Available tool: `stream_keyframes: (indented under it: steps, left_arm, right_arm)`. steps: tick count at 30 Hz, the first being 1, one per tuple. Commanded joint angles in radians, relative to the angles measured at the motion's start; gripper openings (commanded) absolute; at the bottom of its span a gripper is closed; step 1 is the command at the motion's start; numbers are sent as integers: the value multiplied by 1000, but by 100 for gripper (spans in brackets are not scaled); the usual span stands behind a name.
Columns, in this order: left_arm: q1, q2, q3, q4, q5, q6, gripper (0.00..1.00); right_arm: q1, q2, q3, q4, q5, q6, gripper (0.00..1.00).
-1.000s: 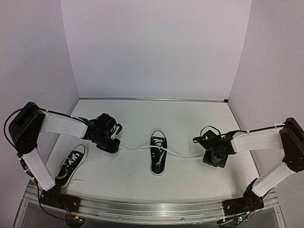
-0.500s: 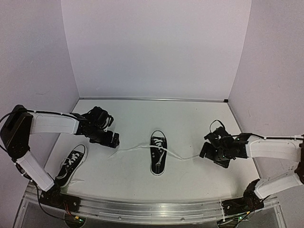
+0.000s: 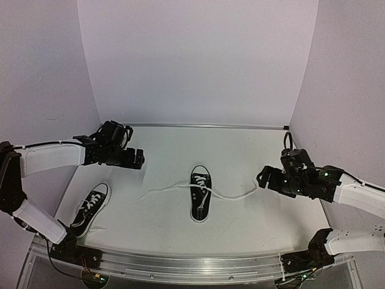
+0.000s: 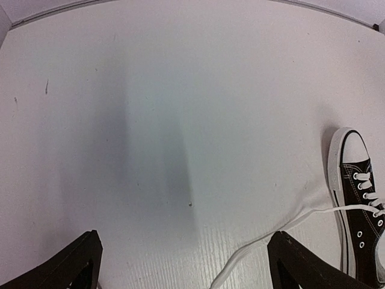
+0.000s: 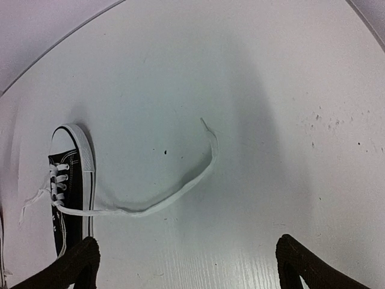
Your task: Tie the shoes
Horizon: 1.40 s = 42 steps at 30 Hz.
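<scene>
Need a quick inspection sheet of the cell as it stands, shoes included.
Surface: white table, a few dark specks.
Job's things: centre shoe untied, its lace ends trailing loose to left and right on the table; second shoe at the near left.
Clutter: nothing seen.
Grippers: left gripper and right gripper both open, holding nothing.
Cables: black loop above the right gripper; thin cable along the left arm.
Surroundings: plain walls on three sides; metal rail at the near edge.
</scene>
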Motion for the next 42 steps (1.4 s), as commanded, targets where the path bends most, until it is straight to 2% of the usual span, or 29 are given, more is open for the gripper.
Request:
stream_keyframes:
  steps: [1,3,5,7,10,13,16,19,22,27,33,36,37,42]
  left_arm:
    - [-5,77,86,11,257,111,100]
    - [-34,103,82,58,314,169,100]
    - [-82,133,84,83,313,265,99]
    - [-143,189,118,66,295,356,100]
    - [-170,296,197,17,324,443,99]
    - [-172,373,251,13,367,510,90]
    - [-174,467,328,-30,444,589,78]
    - [-177,539,394,-86,457,639,64]
    - [-177,586,432,-109,469,679,58]
    - [-179,637,464,-131,459,707,46]
    - [-180,665,480,-148,422,706,26]
    - [-180,625,455,-120,416,674,3]
    - [-180,606,440,-104,430,663,0]
    - [-183,486,324,85,573,572,0]
  right_arm:
    - [-2,11,68,71,-81,-153,98]
    - [-2,5,64,118,-118,-170,98]
    - [-3,7,57,148,-146,-177,98]
    - [-2,19,51,167,-182,-176,98]
    - [-3,42,34,200,-242,-166,98]
    - [-3,59,20,234,-296,-158,98]
    - [-2,71,15,247,-328,-160,98]
    - [-3,75,16,250,-348,-166,98]
    - [-2,74,12,254,-351,-167,98]
    - [-3,74,5,258,-350,-167,98]
    - [-3,74,8,257,-348,-169,98]
    - [-3,89,16,259,-351,-175,98]
    - [-2,97,19,261,-355,-177,98]
    - [-3,184,45,292,-415,-206,96]
